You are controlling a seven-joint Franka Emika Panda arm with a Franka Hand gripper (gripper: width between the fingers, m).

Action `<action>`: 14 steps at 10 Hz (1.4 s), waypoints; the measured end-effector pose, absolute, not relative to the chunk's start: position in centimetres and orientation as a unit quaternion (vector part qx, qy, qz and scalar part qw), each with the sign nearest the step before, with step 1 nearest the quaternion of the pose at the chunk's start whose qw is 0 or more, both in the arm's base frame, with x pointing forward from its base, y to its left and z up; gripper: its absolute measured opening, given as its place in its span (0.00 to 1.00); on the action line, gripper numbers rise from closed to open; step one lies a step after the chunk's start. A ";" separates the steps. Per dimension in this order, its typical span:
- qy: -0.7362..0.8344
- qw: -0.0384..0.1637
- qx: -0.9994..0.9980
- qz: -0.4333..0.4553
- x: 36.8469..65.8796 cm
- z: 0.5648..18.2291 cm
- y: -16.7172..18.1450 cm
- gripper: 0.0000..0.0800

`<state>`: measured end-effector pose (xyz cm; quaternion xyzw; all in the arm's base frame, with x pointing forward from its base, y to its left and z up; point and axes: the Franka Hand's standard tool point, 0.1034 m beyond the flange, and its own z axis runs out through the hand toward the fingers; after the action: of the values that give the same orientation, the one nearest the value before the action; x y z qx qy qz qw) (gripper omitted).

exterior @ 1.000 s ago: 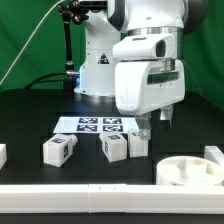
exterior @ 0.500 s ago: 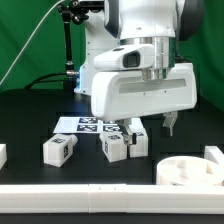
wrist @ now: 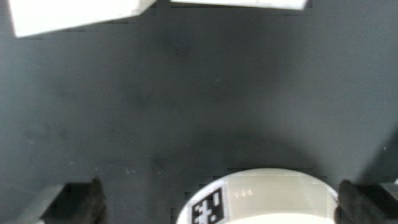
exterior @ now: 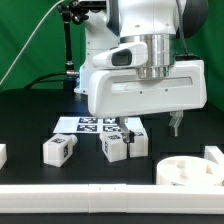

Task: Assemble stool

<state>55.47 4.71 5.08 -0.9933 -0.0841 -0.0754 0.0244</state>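
Observation:
Three short white legs with black-and-white tags lie in a row on the black table: one (exterior: 58, 150) toward the exterior view's left, one (exterior: 113, 147) in the middle, one (exterior: 138, 143) beside it. The round white seat (exterior: 190, 172) lies at the exterior view's lower right. My gripper (exterior: 154, 126) hangs open just above the row's right end. In the wrist view a tagged leg (wrist: 267, 198) lies between the two dark fingers (wrist: 75, 200), nearer one of them, and the gripper (wrist: 228, 205) does not touch it.
The marker board (exterior: 95, 124) lies flat behind the legs. A long white bar (exterior: 100, 195) edges the table in front. More white pieces sit at the far left (exterior: 2, 155) and far right (exterior: 213, 155). Two white shapes (wrist: 71, 12) show at the wrist view's edge.
The hand has turned about its wrist, from side-on to broadside, and shifted slightly toward the exterior view's left. The jaws stayed open. No part on the table moved.

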 end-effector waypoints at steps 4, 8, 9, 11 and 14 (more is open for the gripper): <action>0.017 0.029 -0.997 -0.064 54.2 4.2 3.4 0.81; 0.018 0.036 -0.999 -0.010 53.2 3.7 3.1 0.81; 0.024 0.038 -0.999 0.030 52.8 3.9 3.3 0.81; 0.031 0.036 -0.994 0.099 52.7 4.8 3.7 0.81; 0.028 0.041 -0.977 0.207 51.6 5.1 3.8 0.81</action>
<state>51.65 3.84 5.14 -0.9771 0.0280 0.2067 0.0412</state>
